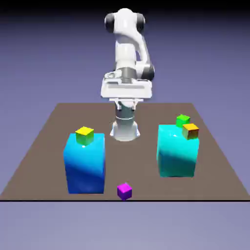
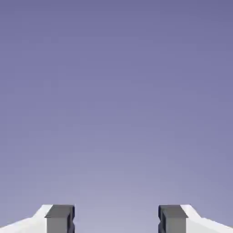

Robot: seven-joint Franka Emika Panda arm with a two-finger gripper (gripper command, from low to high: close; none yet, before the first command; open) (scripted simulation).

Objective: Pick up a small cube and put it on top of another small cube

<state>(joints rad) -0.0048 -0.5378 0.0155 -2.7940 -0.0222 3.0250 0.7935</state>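
The end effector (image 2: 116, 218) is spread wide with nothing between its fingertips, held high near the arm's base and showing only backdrop in the hand view. The small magenta cube (image 1: 124, 191) sits alone close to the table (image 1: 44, 141) front edge, between the big blue block (image 1: 84, 166) and the cyan block (image 1: 177, 151). I'd say it should drop straight down over the cube, squared to its faces; the gap between the blocks leaves room, but the edge is close.
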